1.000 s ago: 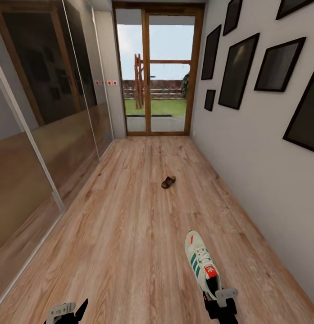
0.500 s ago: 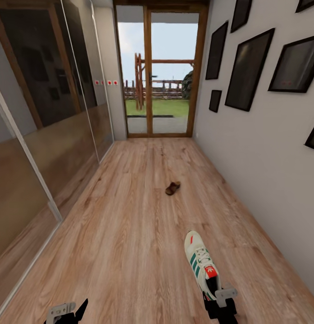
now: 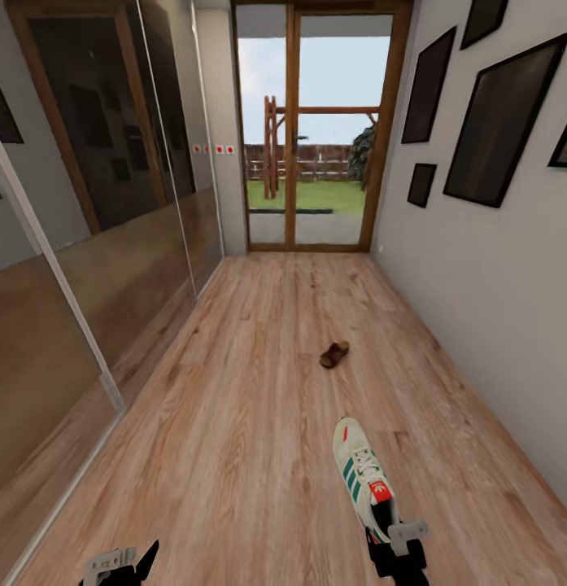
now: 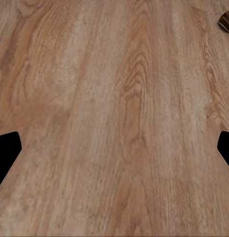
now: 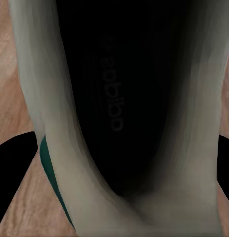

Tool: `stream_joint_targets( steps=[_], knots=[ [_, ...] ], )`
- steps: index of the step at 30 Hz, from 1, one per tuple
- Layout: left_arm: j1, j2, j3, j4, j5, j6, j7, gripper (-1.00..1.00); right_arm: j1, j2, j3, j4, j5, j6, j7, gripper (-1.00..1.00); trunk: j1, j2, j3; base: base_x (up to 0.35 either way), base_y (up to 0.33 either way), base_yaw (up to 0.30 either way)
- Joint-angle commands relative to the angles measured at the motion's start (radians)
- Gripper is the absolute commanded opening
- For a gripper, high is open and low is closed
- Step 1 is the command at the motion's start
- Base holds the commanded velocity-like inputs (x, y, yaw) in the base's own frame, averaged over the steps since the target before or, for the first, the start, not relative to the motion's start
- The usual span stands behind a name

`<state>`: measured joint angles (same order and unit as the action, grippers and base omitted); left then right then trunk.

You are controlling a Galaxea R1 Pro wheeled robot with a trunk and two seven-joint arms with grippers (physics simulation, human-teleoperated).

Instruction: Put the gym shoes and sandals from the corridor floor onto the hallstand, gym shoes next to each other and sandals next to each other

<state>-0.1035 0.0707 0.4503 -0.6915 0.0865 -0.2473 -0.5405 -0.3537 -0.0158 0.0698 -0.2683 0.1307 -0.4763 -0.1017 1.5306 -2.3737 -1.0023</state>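
A cream-white gym shoe [image 3: 360,476] with green stripes and a red-orange tongue is held by its heel above the corridor floor [image 3: 250,407], toe pointing away from me. My right gripper [image 3: 394,544] is shut on it. In the right wrist view the gym shoe's dark inside [image 5: 119,98] and cream wall sit between the dark fingers [image 5: 11,173]. One brown sandal [image 3: 334,355] lies on the floor farther down the corridor, and its edge [image 4: 226,19] appears in the left wrist view. My left gripper [image 3: 120,561] hangs open over bare planks. The hallstand is out of view.
A mirrored sliding wardrobe [image 3: 96,212] runs along the left wall. The right wall [image 3: 495,268] carries several dark picture frames. A glazed wooden door [image 3: 311,138] closes the far end of the corridor. Open floor lies between me and the sandal.
The whole head view has shifted: door, frames and sandal drift rightward and the sandal sits lower in the picture, so the camera moved. The gym shoe stays in the right gripper.
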Motion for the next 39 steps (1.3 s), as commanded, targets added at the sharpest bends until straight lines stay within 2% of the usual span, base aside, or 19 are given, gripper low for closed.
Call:
stream_joint_targets(
  steps=[1, 39],
  knots=[
    [-0.001, 0.0, 0.002, 0.001, 0.009, 0.002, -0.009, 1.0, -0.001, -0.001, 0.007, 0.0, 0.007, -0.001, -0.01, -1.0, 0.0, 0.0, -0.001, 0.335, 0.002, 0.034],
    [-0.001, 0.0, 0.005, 0.001, 0.01, 0.002, -0.009, 1.0, -0.001, -0.001, 0.007, 0.001, 0.007, -0.001, -0.01, -1.0, 0.0, 0.0, -0.001, 0.335, 0.034, 0.003]
  ],
)
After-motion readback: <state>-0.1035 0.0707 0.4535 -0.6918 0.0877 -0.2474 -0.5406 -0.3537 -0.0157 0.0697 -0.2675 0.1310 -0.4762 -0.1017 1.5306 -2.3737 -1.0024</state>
